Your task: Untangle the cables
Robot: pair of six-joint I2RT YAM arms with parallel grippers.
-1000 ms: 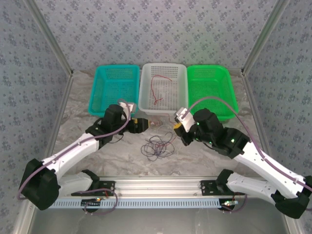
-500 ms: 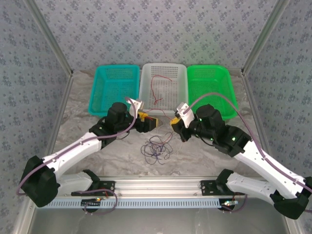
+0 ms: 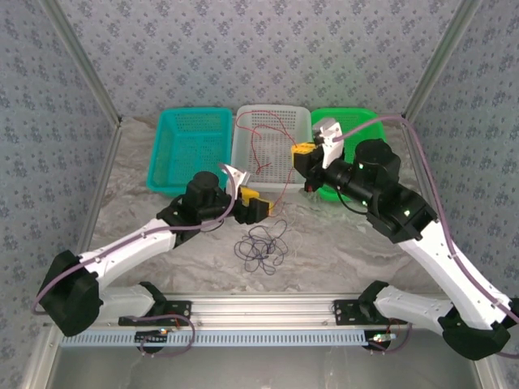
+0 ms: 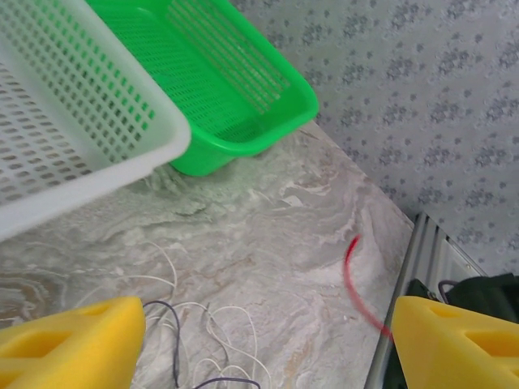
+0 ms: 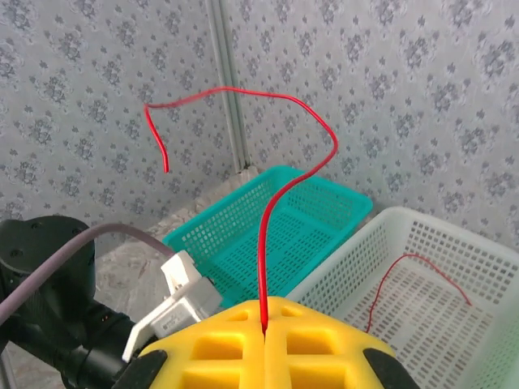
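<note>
Red cable [image 5: 262, 259] between right fingers [image 5: 219, 336]

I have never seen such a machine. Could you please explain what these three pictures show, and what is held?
These are two robot arms fixed at the near edge of a table. One picture looks down from above and behind them; the other two come from a camera on each wrist, so yellow jaws show at the bottom. At the back stand a teal basket, a white basket and a green basket. A tangle of thin wires lies on the table. The right arm is raised, its jaws shut on a red wire. A second red wire lies in the white basket. The left arm, low near the tangle, has open jaws and holds nothing.
</note>
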